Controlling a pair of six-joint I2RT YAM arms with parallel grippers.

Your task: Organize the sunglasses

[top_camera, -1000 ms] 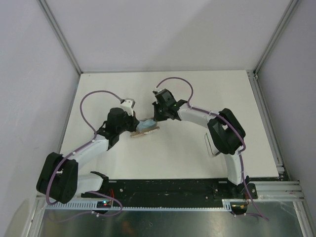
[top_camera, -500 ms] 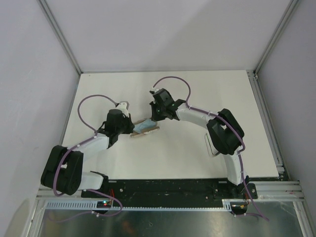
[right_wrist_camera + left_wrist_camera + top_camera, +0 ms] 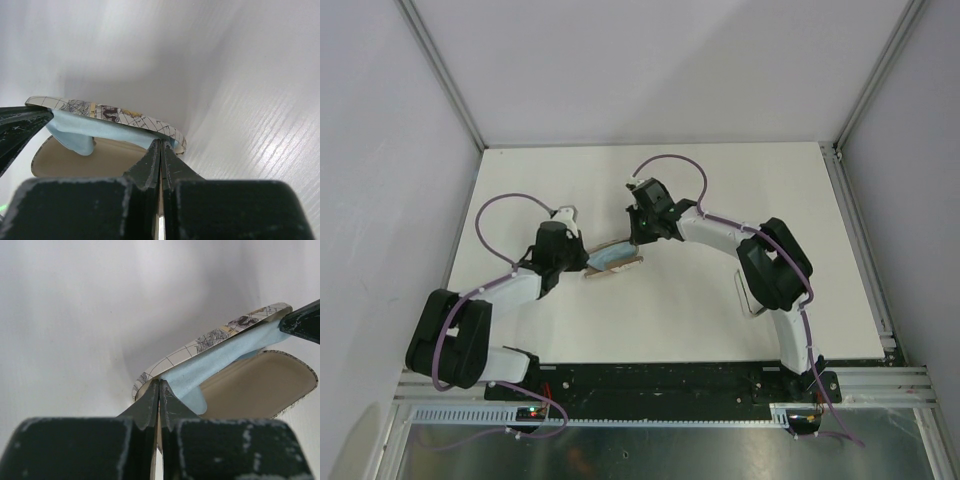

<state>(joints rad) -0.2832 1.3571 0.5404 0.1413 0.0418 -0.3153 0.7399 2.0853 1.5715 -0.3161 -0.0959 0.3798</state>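
1. Two tools are meeting mid-worktop (image 3: 700, 320); the left tool (image 3: 159, 391) is pinching shut on one cloth (image 3: 220, 357) end.
2. The cloth is hanging across the open case (image 3: 255, 387); the sunglasses are showing by the right arm.
3. The right tool (image 3: 160, 150) is pinching the other end; judging so, cloth-stowing is underway, calling next for lowering and releasing together.
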